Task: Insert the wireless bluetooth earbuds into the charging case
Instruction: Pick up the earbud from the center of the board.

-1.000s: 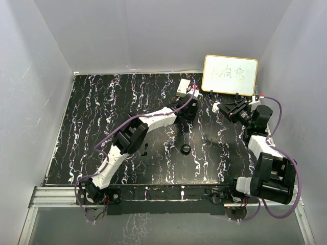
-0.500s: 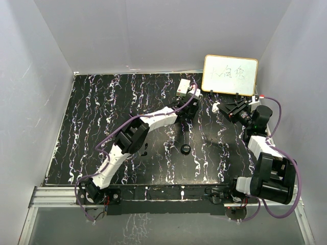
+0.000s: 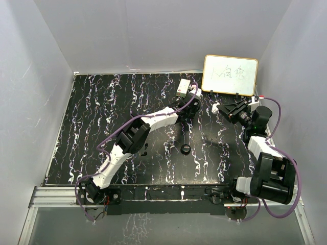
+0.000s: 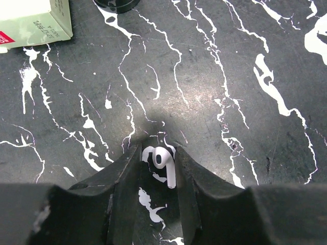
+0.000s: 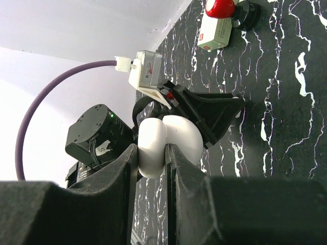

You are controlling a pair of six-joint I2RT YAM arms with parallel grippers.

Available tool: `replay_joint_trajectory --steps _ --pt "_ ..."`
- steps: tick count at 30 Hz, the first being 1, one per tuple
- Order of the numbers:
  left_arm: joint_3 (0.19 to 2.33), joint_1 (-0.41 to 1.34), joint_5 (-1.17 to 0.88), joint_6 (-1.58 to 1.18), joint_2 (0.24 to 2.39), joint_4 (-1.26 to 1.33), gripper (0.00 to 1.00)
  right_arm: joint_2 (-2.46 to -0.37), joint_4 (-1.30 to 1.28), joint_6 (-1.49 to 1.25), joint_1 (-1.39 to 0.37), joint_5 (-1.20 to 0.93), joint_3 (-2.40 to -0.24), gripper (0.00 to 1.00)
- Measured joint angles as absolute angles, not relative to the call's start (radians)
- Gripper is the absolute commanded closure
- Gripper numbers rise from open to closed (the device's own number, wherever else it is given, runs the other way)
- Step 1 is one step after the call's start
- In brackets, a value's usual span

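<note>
Stretching forward, left jaws narrowly apart around earbud [image 4: 162, 164]; right jaws clamp charging case [image 5: 164, 144].

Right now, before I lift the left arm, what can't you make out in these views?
- Left wrist: whether the left gripper pinches the white earbud; the gaps beside it are too small.
- Top view: that earbud, hidden under the left gripper.
- Right wrist: the charging case sockets, covered by the fingers of the right gripper.
- Left wrist: a black round object, cut off by the top edge.
- Any view: the second earbud, not found.
</note>
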State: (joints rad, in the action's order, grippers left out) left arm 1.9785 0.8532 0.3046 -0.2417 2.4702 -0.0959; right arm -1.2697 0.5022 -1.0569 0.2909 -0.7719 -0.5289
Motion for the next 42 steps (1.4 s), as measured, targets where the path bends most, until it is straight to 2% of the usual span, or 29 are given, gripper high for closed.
replay_joint_trajectory --steps 11,20,31,42 --pt "1.979 0.853 0.303 -0.24 2.471 -0.094 0.9 -1.27 0.503 -1.057 0.291 -0.775 -0.527 1.0" --pt "1.932 0.853 0.31 -0.237 2.449 -0.06 0.96 -1.272 0.505 -1.056 0.291 -0.781 -0.525 1.0" --pt "1.586 0.846 0.322 -0.258 2.206 0.105 1.0 -1.301 0.526 -1.055 0.29 -0.793 -0.493 1.0" --pt "1.169 0.79 0.276 -0.381 1.867 0.609 1.0 -1.358 0.574 -1.066 0.165 -0.777 -0.492 1.0"
